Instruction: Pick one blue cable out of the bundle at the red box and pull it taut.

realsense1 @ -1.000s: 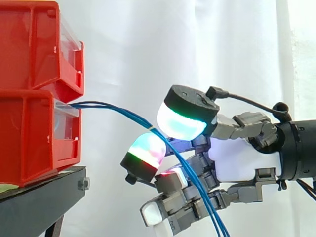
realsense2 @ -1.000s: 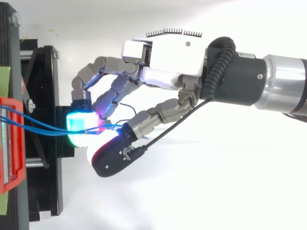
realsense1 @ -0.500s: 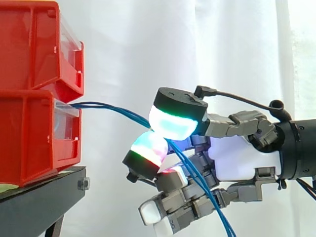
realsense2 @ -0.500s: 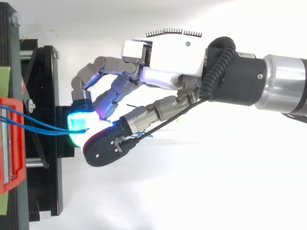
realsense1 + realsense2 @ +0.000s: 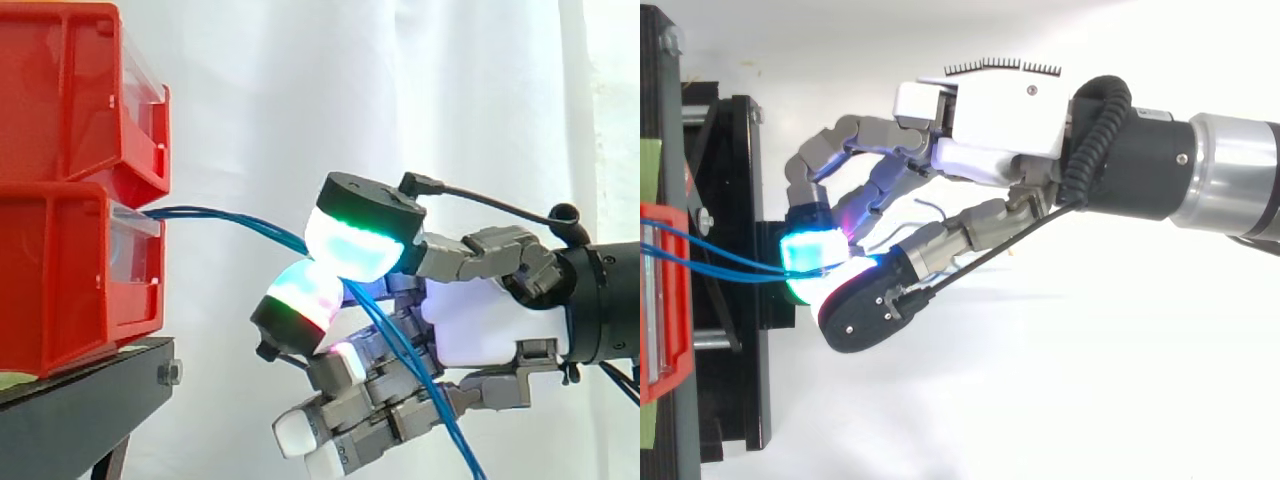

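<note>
Side view: the blue cables (image 5: 220,213) leave the lower red bin (image 5: 70,280) and slope down to the hand (image 5: 480,325), whose thumb and one curled finger pinch them. Risk: several strands may be caught, or slip once pulled.

Top view: the fingers (image 5: 810,252) cover the pinch, so the strand count is indeterminate.

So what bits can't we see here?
- Side view: the blue cables run off the bottom edge, so their far ends are cut off.
- Both views: the robot hand pinches them, but its glowing pads cover how many.
- Side view: the red box wall hides where they start.
</note>
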